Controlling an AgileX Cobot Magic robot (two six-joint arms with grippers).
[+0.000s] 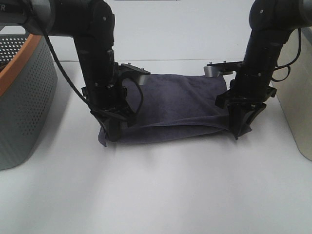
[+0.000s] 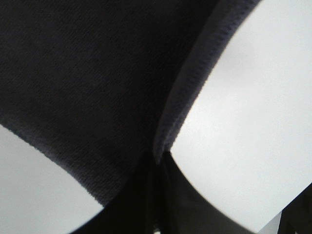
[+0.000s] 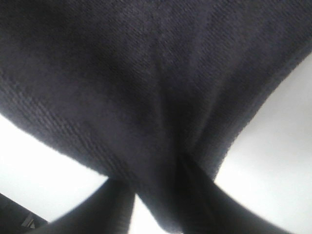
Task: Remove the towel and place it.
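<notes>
Towel (image 1: 180, 105) lies spread on the white table (image 1: 161, 195), its near edge pinched at both corners: left gripper (image 1: 113, 132) and right gripper (image 1: 240, 130) each have their jaws clamped on the cloth

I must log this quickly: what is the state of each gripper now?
Left gripper: closed on the towel, at its corner.
Right gripper: closed on the towel.
</notes>
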